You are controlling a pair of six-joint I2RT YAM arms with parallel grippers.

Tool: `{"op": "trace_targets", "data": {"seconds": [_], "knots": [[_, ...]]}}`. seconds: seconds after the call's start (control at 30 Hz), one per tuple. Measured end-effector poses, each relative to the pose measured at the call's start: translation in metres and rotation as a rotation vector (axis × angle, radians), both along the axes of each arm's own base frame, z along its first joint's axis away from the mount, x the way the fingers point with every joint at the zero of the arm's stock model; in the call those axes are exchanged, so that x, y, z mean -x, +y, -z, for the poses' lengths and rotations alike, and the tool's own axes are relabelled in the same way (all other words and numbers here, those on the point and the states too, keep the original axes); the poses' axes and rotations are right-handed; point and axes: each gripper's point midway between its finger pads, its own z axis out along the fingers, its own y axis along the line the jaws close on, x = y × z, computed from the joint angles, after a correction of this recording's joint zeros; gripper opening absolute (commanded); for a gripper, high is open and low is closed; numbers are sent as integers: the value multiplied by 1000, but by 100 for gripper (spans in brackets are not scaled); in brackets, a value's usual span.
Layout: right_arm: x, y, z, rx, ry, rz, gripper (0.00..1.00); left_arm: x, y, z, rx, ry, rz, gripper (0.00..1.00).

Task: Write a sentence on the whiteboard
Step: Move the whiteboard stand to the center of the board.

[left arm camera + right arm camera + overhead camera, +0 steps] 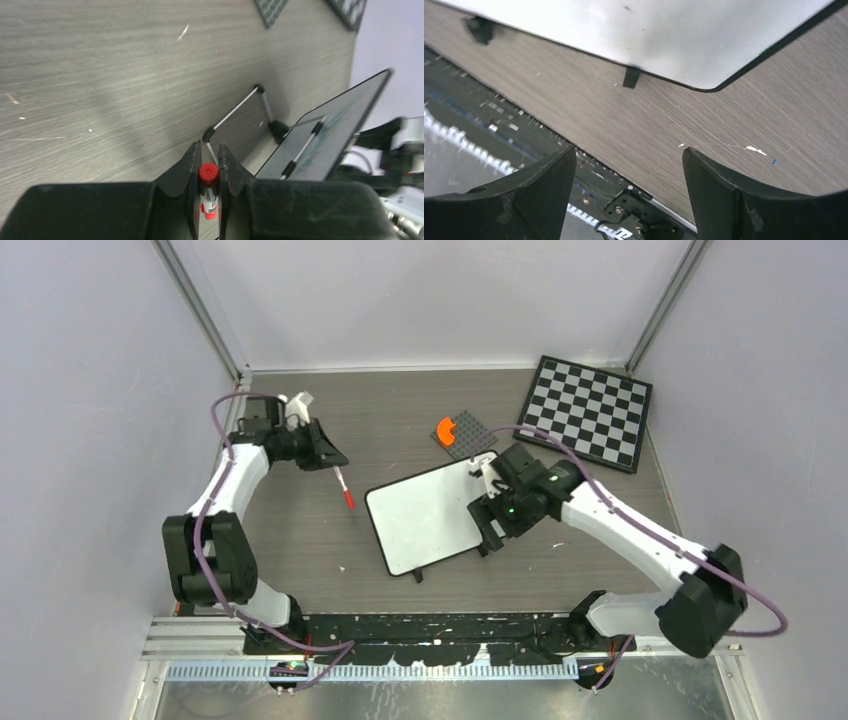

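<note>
Left hand (209, 151) pinches a red marker (208, 174) beside the whiteboard (425, 515); right hand (629, 152), spread, hovers at its edge.

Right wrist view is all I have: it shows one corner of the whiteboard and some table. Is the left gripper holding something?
Observer: Yes. The left gripper is shut on a marker with a red end.
Operator: Is the marker touching the board?
Observer: No. In the top view, its red end is off the whiteboard, a little to the left of the board's left corner.
</note>
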Motion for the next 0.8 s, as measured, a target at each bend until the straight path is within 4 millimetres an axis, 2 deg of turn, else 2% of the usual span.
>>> {"op": "trace_targets", "data": {"seconds": [0.17, 0.27, 0.37, 0.53, 0.67, 0.8], "knots": [[11, -7, -49, -160, -49, -143, 87, 21, -34, 50, -72, 126, 159, 0], [15, -10, -67, -220, -83, -187, 87, 36, -52, 79, -100, 208, 251, 0], [15, -16, -70, -247, -68, -176, 87, 52, -67, 104, -124, 287, 325, 0], [9, -24, -71, -275, -42, -121, 87, 66, -87, 132, -153, 370, 402, 0], [0, -29, -77, -301, -40, -77, 87, 71, -99, 146, -175, 394, 435, 0], [-11, -33, -84, -322, -50, -40, 86, 76, -112, 147, -173, 409, 445, 0]]}}
